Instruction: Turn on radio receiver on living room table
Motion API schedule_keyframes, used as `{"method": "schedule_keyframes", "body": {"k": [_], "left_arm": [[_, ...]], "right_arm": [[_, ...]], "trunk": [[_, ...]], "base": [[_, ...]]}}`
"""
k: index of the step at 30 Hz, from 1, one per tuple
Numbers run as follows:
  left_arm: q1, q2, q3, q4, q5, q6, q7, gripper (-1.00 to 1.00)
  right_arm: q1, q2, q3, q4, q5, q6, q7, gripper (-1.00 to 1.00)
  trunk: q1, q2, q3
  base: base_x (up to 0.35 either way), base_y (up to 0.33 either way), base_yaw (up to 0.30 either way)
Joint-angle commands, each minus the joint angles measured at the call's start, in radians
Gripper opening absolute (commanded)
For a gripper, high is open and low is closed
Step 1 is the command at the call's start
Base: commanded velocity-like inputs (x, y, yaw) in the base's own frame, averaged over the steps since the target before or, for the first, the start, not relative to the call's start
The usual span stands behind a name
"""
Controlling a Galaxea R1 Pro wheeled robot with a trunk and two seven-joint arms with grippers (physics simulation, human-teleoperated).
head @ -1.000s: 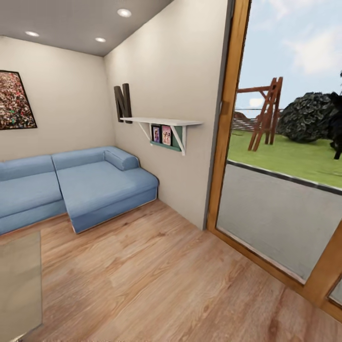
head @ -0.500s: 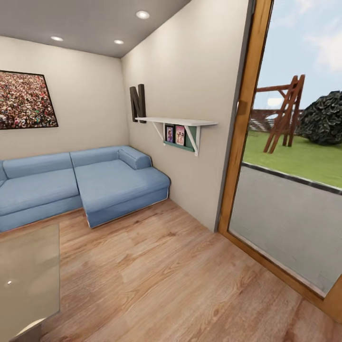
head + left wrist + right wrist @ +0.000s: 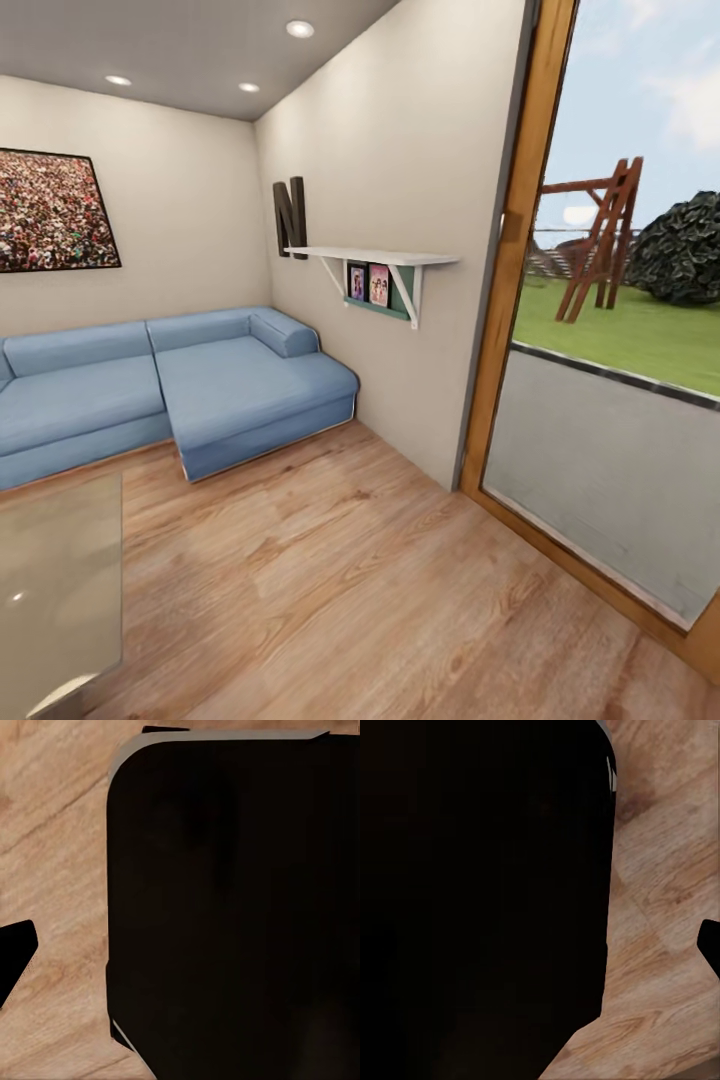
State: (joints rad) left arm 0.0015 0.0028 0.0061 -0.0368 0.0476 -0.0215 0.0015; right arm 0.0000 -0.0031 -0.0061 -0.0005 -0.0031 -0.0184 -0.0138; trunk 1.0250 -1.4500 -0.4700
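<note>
The radio receiver is out of view. A corner of the low grey table (image 3: 60, 580) juts in at the lower left of the head view, with nothing on the part that shows. Behind it stands the light blue sofa (image 3: 200, 390) of the living room, on light wood plank floor (image 3: 350, 580). In the left wrist view a black fingertip (image 3: 13, 956) hangs over the planks beside a large black part of the robot (image 3: 225, 907). The right wrist view has a black fingertip (image 3: 711, 949) at its edge and a dark body (image 3: 472, 900). Neither view shows how the jaws stand.
A white wall shelf (image 3: 370, 258) with small pictures sticks out from the right-hand wall. Past it runs a wood-framed glass door (image 3: 510, 260) onto a lawn. A large framed picture (image 3: 50, 210) hangs over the sofa. Open floor lies between table, sofa and door.
A second ago the whole view swung left, bringing more of the table and the wall picture into sight. Over the last half second the view has hardly shifted.
</note>
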Motion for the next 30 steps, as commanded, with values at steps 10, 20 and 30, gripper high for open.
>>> {"method": "schedule_keyframes", "body": {"k": [10,20,30], "left_arm": [[0.000,0.000,0.000,0.000,0.000,0.000,0.000,1.00],[0.000,0.000,0.001,0.000,0.000,0.000,0.000,1.00],[0.000,-0.001,0.001,0.000,0.000,0.000,0.000,1.00]], "right_arm": [[0.000,0.000,0.000,0.000,-0.001,0.001,0.000,1.00],[0.000,0.000,0.000,0.000,-0.003,0.000,0.000,1.00],[0.000,0.000,0.000,0.000,-0.003,0.000,0.000,1.00]], "trunk": [[0.000,0.000,0.000],[0.000,0.000,0.000],[0.000,0.000,0.000]], "base": [[0.282,0.000,0.000],[0.044,0.000,0.170],[0.000,0.000,0.272]]}}
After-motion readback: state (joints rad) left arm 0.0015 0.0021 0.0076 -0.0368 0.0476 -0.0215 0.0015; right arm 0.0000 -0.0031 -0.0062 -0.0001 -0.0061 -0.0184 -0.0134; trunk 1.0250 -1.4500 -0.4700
